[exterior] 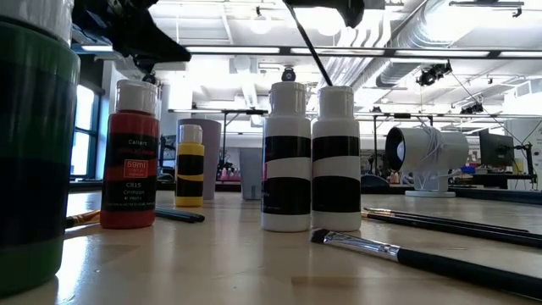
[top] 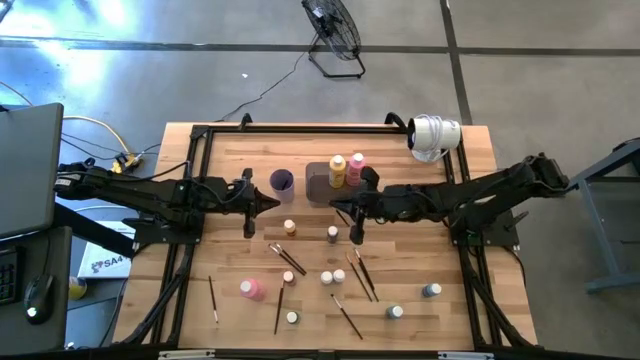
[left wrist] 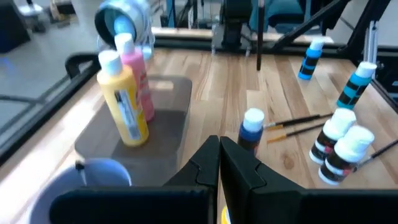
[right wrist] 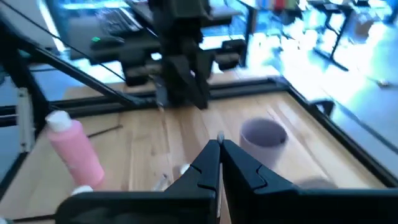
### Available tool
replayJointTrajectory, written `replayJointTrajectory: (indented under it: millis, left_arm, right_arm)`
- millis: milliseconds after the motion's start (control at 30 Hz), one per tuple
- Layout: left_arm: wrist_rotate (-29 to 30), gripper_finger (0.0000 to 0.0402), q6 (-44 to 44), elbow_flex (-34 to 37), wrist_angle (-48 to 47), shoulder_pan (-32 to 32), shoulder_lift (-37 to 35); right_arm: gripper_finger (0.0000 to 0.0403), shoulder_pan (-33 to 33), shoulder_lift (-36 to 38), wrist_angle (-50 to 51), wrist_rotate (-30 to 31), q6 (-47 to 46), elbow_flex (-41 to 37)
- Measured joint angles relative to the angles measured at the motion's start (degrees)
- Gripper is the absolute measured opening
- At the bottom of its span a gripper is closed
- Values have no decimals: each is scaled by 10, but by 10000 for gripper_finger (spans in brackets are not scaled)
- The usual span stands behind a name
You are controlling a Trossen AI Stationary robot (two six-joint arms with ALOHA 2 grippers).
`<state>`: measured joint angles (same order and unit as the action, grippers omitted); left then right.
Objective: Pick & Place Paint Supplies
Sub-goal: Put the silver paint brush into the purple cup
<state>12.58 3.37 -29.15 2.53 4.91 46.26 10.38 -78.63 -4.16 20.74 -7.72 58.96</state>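
On the table in the high view, the right gripper is hanging over the middle, clenched around a paintbrush that is dangling below it, clear of the wood. The left gripper is facing it from the left, pressed closed and holding nothing, just beside the purple cup. A yellow bottle and a pink bottle are standing on the grey tray. Nearer the front edge, a second pink bottle, several small capped bottles and loose brushes are lying scattered.

In the low view, the paintbrush is slanting down from the top edge above two striped bottles, while another brush is resting flat in front of them.

In the left wrist view, the left gripper is showing its fingers pressed together with nothing between them, and the yellow bottle is standing on the tray just ahead.

In the right wrist view, the right gripper is pinching the paintbrush, only its tip poking out, with the cup beyond.
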Motion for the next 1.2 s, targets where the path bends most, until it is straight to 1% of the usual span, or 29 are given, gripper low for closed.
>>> replayJointTrajectory:
  millis: [167,233,300,400,633,733,800,867,933,1000,1200]
  left_arm:
    - [-2,10,-51,0,74,0,10]
    - [-17,13,-73,0,112,0,22]
    - [-30,25,-79,0,144,0,36]
    - [-32,61,-80,0,201,0,62]
    - [-31,179,-76,0,311,0,122]
    - [-31,209,-62,0,365,0,150]
    - [-31,216,-57,-1,386,0,166]
    - [-34,216,-53,-17,383,0,182]
    - [-53,212,-45,-36,371,-1,199]
    - [-70,205,-45,-67,357,-1,223]
    - [-69,187,-46,-140,282,-4,268]
  right_arm:
    - [3,-14,0,-24,-21,35,0]
    - [3,-20,0,-25,-31,35,0]
    - [3,-24,-2,-26,-31,35,0]
    - [3,-30,-3,-26,-36,35,0]
    - [3,-30,-3,-67,-71,69,0]
    - [3,-30,-5,-88,-85,81,0]
    - [3,-30,-10,-100,-90,88,0]
    - [3,-30,-14,-107,-94,94,0]
    - [3,-31,-15,-106,-102,95,0]
    - [3,-33,-19,-109,-103,94,0]
    - [3,-33,-21,-112,-104,95,0]
